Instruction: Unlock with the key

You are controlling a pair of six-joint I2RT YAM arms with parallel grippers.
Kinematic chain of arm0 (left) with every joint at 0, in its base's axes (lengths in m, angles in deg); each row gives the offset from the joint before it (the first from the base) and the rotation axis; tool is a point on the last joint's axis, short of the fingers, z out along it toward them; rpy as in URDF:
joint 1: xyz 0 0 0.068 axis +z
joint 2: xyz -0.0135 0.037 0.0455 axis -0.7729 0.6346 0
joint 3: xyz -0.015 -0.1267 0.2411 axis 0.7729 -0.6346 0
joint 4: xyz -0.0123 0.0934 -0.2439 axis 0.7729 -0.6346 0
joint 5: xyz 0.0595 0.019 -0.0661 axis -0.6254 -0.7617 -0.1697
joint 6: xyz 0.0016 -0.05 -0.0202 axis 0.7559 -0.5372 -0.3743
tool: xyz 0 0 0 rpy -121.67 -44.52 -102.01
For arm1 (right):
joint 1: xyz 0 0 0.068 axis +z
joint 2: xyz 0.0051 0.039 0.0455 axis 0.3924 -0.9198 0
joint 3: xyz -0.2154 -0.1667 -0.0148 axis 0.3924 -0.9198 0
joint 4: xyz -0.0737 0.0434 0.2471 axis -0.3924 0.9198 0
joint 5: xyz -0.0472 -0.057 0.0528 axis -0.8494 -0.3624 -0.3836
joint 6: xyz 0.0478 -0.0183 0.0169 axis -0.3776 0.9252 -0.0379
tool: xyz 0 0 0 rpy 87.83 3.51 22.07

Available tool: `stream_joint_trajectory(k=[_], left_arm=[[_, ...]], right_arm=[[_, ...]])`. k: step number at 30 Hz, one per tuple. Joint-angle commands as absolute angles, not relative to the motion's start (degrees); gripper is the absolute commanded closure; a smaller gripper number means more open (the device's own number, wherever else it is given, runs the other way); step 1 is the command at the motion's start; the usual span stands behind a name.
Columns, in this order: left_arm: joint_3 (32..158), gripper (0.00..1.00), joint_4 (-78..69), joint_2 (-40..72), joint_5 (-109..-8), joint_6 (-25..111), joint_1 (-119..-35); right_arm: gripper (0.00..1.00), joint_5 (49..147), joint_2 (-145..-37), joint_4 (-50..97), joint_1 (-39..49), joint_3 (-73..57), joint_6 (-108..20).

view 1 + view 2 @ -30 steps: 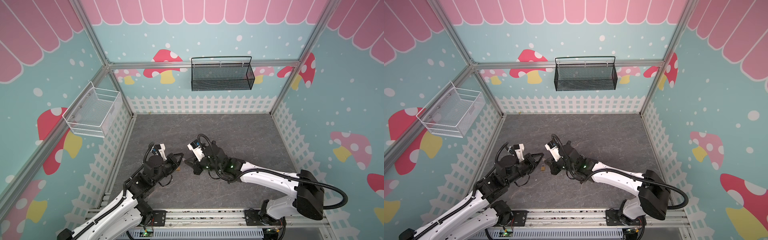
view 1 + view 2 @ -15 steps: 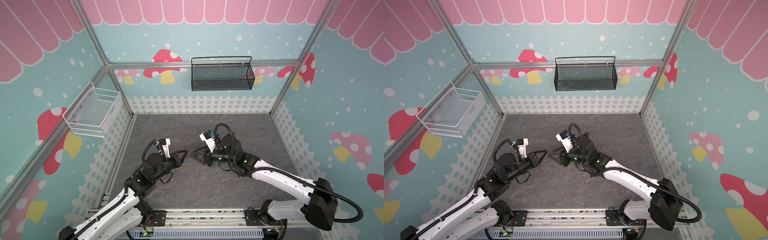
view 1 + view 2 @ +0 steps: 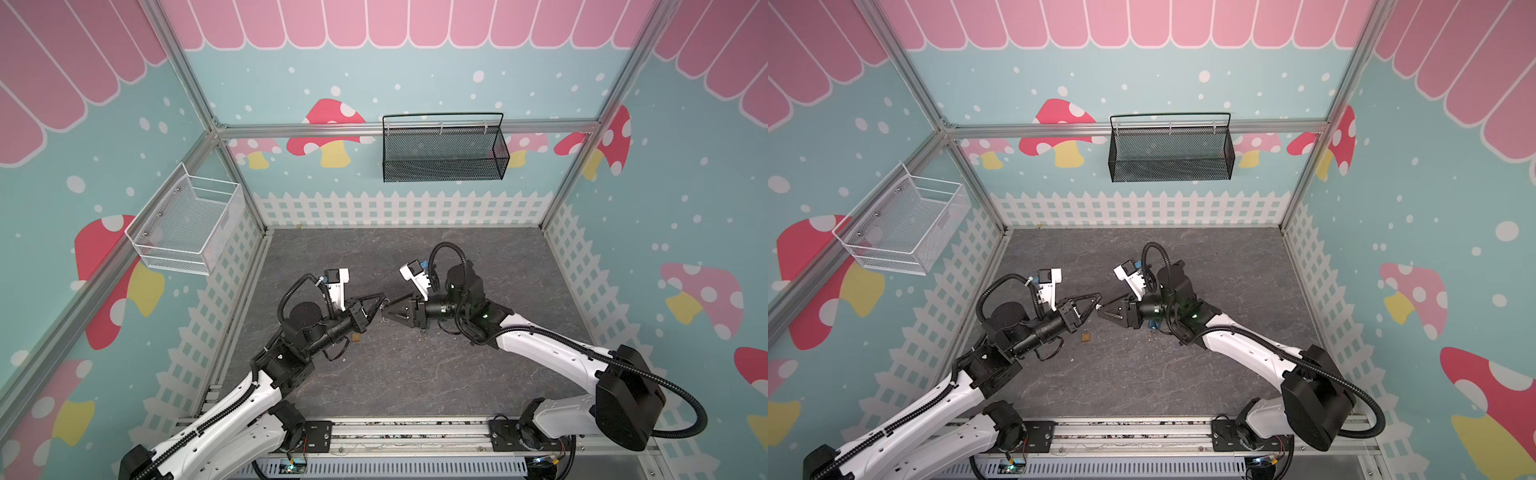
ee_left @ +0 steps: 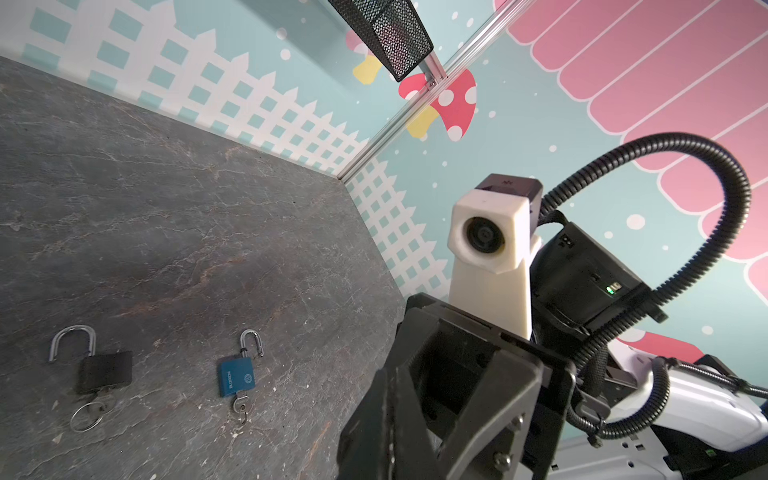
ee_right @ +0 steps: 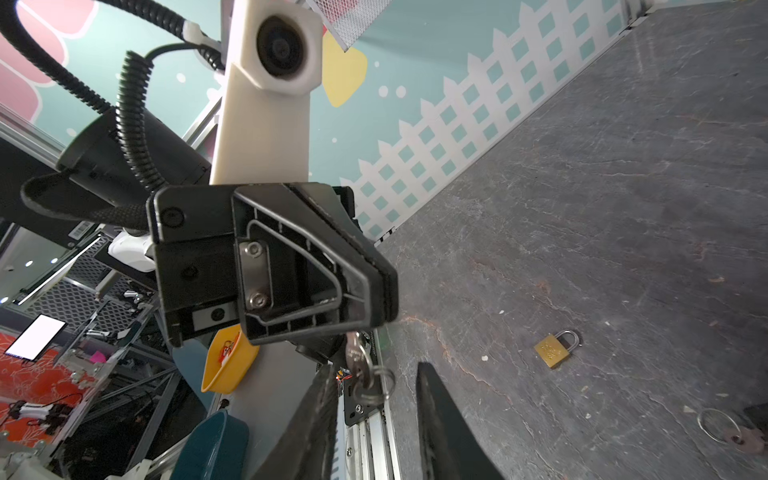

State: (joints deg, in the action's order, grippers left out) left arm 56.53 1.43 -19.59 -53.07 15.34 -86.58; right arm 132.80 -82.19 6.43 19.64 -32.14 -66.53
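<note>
In the right wrist view my left gripper (image 5: 384,301) is shut on a small silver key (image 5: 355,358), and the key's ring (image 5: 376,384) hangs below the fingertips. My right gripper (image 5: 374,399) is open, with one finger on either side of that ring and touching nothing. In both top views the two grippers meet tip to tip above the floor, left gripper (image 3: 380,301) against right gripper (image 3: 387,311). A brass padlock (image 5: 555,351) lies on the grey floor with its shackle closed, just below the left gripper (image 3: 1086,335).
A black padlock (image 4: 104,370) and a blue padlock (image 4: 237,376) lie open on the floor, each with a key in it. A black mesh basket (image 3: 442,149) hangs on the back wall and a white wire basket (image 3: 187,224) on the left wall.
Both grippers have risen a little and now face each other tip to tip. The right gripper was shut and has opened.
</note>
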Motion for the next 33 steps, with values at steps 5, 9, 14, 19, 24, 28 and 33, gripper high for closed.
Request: stream_joint_trajectory(k=[5, 9, 14, 19, 24, 28, 33], left_arm=[[58.06, 1.0, 2.76, -19.39, -51.64, 17.19, -86.3], [57.92, 1.0, 2.5, -19.72, -51.43, 17.75, -86.32], [57.97, 1.0, 2.22, -19.8, -51.6, 18.33, -86.3], [57.89, 1.0, 2.15, -19.75, -51.91, 19.24, -86.3], [58.49, 1.0, 1.02, -19.49, -52.21, 20.67, -86.26], [59.61, 0.92, -2.27, -19.81, -53.45, 21.99, -86.1], [58.38, 0.53, -10.04, -21.65, -58.26, 21.67, -83.68]], right_arm=[[0.73, 134.34, -82.74, 2.9, 19.46, -31.99, -67.66], [0.75, 134.21, -82.32, 2.83, 19.26, -32.11, -67.72], [0.83, 134.76, -82.53, 2.52, 19.26, -32.38, -67.9], [0.95, 134.47, -81.96, 2.21, 19.06, -32.6, -68.0], [1.0, 134.41, -81.69, 2.06, 18.9, -33.02, -68.11], [1.0, 132.65, -80.67, 2.26, 17.94, -34.84, -69.11], [1.0, 130.09, -80.04, 4.22, 15.84, -38.83, -70.82]])
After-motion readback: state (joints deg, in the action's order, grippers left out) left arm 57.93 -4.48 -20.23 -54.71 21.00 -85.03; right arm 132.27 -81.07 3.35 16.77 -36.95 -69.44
